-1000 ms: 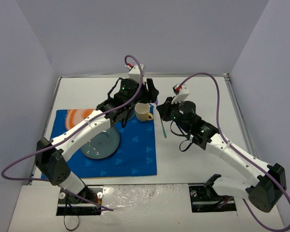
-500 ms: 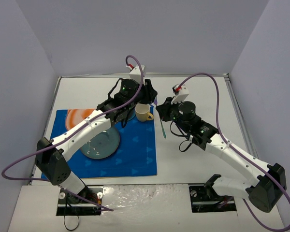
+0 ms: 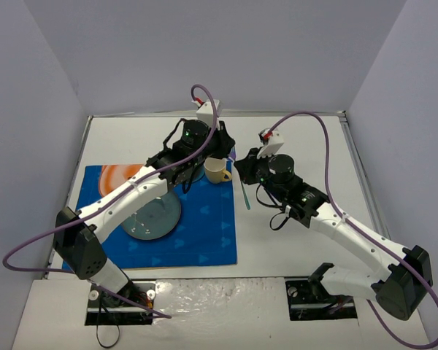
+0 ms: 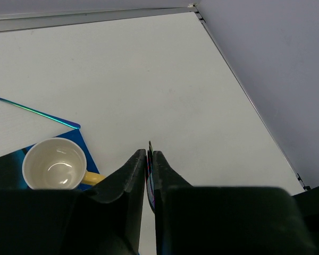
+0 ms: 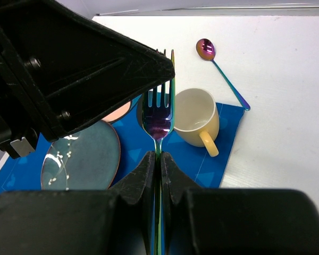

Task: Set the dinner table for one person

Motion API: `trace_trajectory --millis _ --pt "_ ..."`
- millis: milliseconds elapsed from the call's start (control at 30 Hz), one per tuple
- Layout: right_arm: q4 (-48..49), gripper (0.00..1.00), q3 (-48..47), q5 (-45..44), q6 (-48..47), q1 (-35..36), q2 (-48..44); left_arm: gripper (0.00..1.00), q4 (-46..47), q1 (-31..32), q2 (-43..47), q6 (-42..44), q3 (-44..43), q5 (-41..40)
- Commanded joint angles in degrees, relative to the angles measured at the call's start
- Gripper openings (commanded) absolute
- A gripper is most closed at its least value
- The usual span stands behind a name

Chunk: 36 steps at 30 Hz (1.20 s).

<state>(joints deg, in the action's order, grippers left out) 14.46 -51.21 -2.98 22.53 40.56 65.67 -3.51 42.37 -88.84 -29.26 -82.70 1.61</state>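
While the white dinner table [image 3: 306, 146] lies flat beneath both arms, the right gripper [image 5: 158, 155] hangs above its middle, fingers pinching the handle of an iridescent fork [image 5: 158, 119] held tines-up. The left gripper [image 4: 150, 154] is pressed onto the fork's tines, above and beside a yellow cup [image 5: 194, 114] on a blue placemat [image 3: 204, 226].

- Seen from above, the right gripper hangs over the desk [image 3: 350, 168] at 3 o'clock of the cup [image 3: 217, 170].
- The left gripper [image 4: 149, 159] and right gripper [image 5: 158, 159] meet on one fork [image 5: 158, 114], blocking the cup's 1 to 2 o'clock.
- A spoon [image 5: 223, 74] lies just beyond the cup.
- The plate [image 3: 152, 216] and placemat [image 3: 204, 233] fill the cup's 7 o'clock side.
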Motion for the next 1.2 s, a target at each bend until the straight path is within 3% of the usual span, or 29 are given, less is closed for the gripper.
trace_trajectory --millis 0,300,333,433,467,600,733,900,1167 --pt "6.15 0.0 -0.29 -0.44 0.14 0.4 -0.28 0.03 1.39 -0.09 3.08 -0.05 -0.65 0.68" --pt "6.53 0.0 0.58 -0.29 -1.22 0.49 0.13 0.0 1.48 -1.54 5.45 0.56 1.43 2.48" --pt "6.66 0.08 0.59 0.31 -1.31 0.49 0.22 0.0 1.72 -1.82 5.98 1.13 2.06 2.52" --pt "6.75 0.45 0.44 1.61 -1.43 0.52 0.42 0.0 1.96 -2.91 7.6 3.6 3.36 2.61" --pt "6.72 0.48 0.3 1.97 -1.43 0.49 0.42 0.0 1.93 -3.17 7.89 4.03 3.78 2.61" --pt "4.28 0.8 -1.22 2.42 -1.49 0.59 -0.18 0.0 1.32 -7.36 10.81 6.77 6.96 5.36" --pt "2.19 0.88 -1.15 4.1 -1.91 0.64 -2.47 0.0 -1.31 -14.19 15.33 10.38 9.79 11.93" --pt "1.1 0.9 0.9 3.52 -3.0 0.58 -6.32 0.0 -13.4 -24.1 19.17 22.94 9.91 21.71" --pt "-0.59 0.93 3.43 5.1 -4.31 0.14 -8.58 0.0 -22.03 -41.13 21.74 33.85 12.68 35.25"
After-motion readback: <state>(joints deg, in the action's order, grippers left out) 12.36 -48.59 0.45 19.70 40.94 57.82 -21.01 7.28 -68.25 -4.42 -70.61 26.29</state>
